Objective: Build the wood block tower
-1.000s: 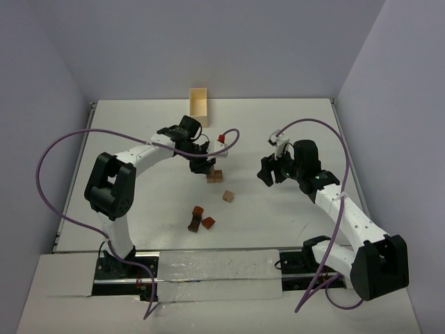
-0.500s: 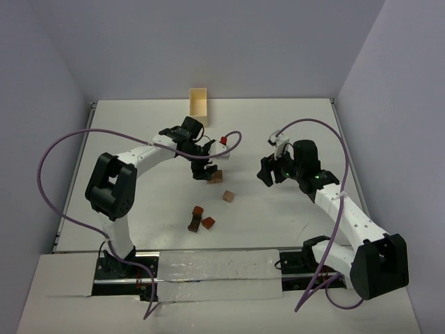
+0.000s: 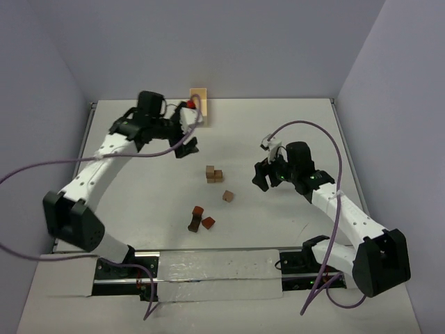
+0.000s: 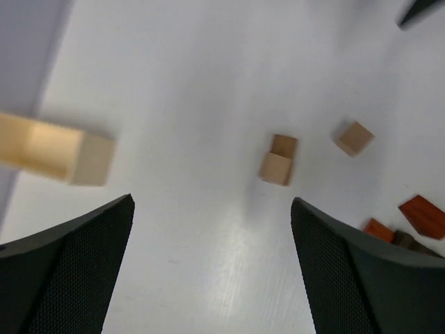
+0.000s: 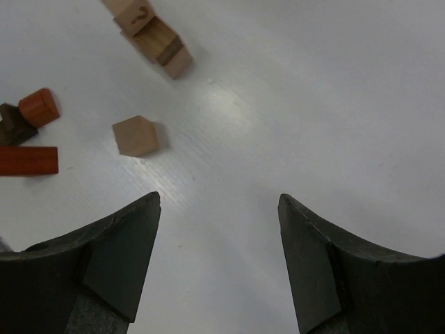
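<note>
Left gripper (image 4: 212, 202) opened, withdrew from stacked blocks (image 3: 214, 174) toward box (image 4: 55, 149)

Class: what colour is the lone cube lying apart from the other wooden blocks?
Light tan. The lone cube shows best in the right wrist view.

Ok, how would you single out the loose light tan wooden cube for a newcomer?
On the white table, near the middle, stands a small cluster of tan wooden blocks. Just right of it, closer to the near edge, lies the light tan wooden cube. It sits alone and is pale, unlike the reddish-brown pieces further left.
</note>
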{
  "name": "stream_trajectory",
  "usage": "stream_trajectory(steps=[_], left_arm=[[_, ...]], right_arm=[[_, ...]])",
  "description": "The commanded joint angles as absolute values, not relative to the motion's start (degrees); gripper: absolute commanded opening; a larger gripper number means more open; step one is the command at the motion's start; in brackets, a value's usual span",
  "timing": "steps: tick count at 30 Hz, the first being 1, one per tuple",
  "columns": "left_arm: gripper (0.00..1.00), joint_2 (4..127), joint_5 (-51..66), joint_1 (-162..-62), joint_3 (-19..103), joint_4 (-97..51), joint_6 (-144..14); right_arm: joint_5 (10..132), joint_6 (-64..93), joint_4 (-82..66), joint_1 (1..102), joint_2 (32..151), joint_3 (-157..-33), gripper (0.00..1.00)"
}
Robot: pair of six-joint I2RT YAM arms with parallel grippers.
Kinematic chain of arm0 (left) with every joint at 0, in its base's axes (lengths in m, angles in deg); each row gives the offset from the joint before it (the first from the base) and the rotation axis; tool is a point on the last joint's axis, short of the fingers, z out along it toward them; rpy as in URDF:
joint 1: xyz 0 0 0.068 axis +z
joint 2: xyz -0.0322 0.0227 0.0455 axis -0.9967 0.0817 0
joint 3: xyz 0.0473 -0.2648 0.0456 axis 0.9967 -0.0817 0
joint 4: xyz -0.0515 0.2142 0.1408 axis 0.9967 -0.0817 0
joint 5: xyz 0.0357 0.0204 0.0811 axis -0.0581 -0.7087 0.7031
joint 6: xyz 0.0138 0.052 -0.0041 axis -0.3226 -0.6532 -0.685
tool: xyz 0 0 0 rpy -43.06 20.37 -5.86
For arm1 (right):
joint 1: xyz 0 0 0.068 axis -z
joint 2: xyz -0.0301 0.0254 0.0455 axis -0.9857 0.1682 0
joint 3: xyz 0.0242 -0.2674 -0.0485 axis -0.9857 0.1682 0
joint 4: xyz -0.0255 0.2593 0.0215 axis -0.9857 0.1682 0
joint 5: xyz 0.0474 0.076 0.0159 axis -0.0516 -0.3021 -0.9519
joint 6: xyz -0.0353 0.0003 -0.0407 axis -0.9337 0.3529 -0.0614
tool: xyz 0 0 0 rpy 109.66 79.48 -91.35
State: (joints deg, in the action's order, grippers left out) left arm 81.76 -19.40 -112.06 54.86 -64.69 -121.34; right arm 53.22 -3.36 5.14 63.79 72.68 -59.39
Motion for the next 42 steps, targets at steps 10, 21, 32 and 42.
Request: stream_trajectory(steps=[10,21,32,42], left_arm=[[0.99,54.4,-16.3,-92.7,34.4,-46.7,-84.9],[0.99,53.7,-21.0,-87.9,29.4,-43.6,-82.7],[0.99,55.5,-22.5,-87.9,29.3,-42.9,-83.9],[0.99,54.8,-23.5,-87.9,28.9,-43.0,-84.7]], right_arm=[[59.4,-1.3,7.6,44.9,85.4,-64.8,0.71],[65.1,1.0,7.0,38.9,97.4,-70.4,0.68],[69.9,-1.0,6.6,37.4,102.0,-73.3,0.66],[69.0,-3.1,6.5,37.4,104.4,-74.9,0.58]])
